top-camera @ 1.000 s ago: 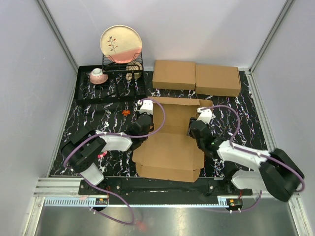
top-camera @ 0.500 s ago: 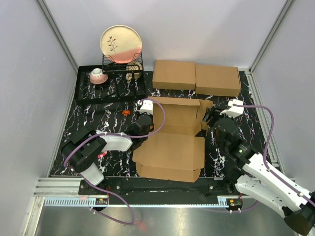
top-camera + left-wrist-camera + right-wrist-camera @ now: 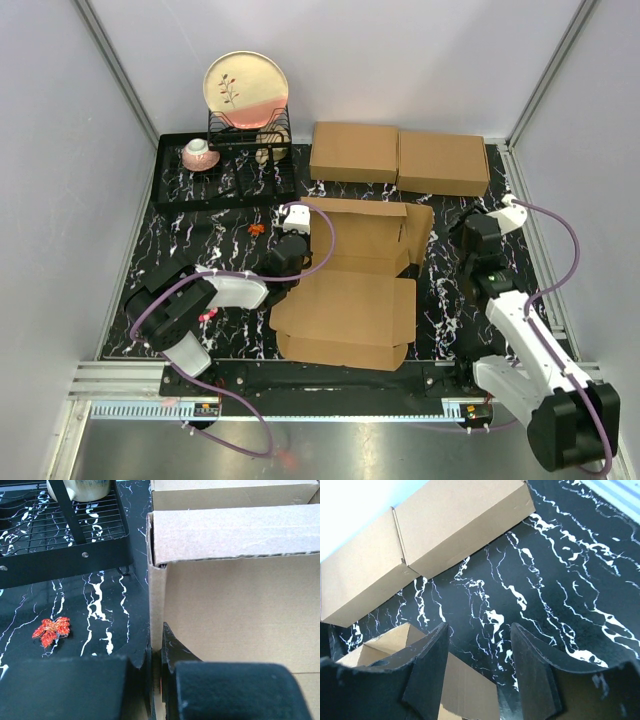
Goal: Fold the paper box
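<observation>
The paper box [image 3: 345, 295] lies open in the middle of the mat, a brown corrugated sheet with its back wall [image 3: 235, 535] and left wall [image 3: 156, 605] standing up. My left gripper [image 3: 296, 240] is shut on that left wall, and in the left wrist view its jaws [image 3: 160, 650] pinch the thin cardboard edge. My right gripper [image 3: 468, 238] hangs open to the right of the box, touching nothing. In the right wrist view [image 3: 480, 665] black mat shows between its fingers with a piece of the box low in the gap, and a corner of the box [image 3: 470, 690] sits low on the left.
Two flat brown boxes [image 3: 398, 155] lie side by side at the back, also seen in the right wrist view [image 3: 420, 545]. A black dish rack [image 3: 225, 175] with a plate [image 3: 246, 90] and a cup [image 3: 198, 153] stands back left. A red leaf [image 3: 256, 229] lies beside the left gripper.
My right arm has pulled away from the box's right side, swinging right and back with its jaws open. The box's right rear flap now leans outward. The left arm has not moved.
</observation>
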Available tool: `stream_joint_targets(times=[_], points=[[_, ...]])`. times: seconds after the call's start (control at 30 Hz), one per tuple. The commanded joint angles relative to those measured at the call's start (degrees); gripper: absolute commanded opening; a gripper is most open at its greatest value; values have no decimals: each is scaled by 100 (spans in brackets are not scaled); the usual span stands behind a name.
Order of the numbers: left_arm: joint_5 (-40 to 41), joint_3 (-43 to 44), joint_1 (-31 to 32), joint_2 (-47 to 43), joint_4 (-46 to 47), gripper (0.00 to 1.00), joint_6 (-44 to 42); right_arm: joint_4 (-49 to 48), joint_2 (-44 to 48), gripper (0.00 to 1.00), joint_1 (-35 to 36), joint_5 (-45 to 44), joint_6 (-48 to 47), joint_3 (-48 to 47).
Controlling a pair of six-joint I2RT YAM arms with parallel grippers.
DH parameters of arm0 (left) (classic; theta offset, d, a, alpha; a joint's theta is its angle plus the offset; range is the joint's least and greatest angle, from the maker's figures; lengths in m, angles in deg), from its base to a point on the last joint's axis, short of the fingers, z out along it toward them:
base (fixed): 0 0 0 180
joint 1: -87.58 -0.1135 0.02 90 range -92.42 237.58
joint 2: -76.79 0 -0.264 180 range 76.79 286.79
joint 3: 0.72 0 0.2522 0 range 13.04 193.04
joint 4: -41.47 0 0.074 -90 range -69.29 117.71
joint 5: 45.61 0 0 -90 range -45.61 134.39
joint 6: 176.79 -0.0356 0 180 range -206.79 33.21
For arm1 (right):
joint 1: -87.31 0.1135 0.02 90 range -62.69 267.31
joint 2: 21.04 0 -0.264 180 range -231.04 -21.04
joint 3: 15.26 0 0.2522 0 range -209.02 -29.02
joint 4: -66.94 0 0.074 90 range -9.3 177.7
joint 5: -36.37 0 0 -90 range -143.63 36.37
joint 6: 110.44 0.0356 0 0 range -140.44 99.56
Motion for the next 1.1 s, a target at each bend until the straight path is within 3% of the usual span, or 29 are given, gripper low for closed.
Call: stream_joint_targets(times=[0.0,0.13,0.47,0.9,1.07], points=[[-143,-105,28,37,191,0,71,-577,-368,58,-142,688,310,-41],[-170,-193,28,46,306,0,54,-892,-887,58,-221,978,407,178],[-275,-229,28,55,561,0,-122,-1253,-1028,60,-230,1857,416,618],[-161,-97,28,90,236,0,-96,257,869,59,-221,1769,47,381],[-161,-88,28,72,210,0,-96,425,748,61,-186,2313,-128,345]])
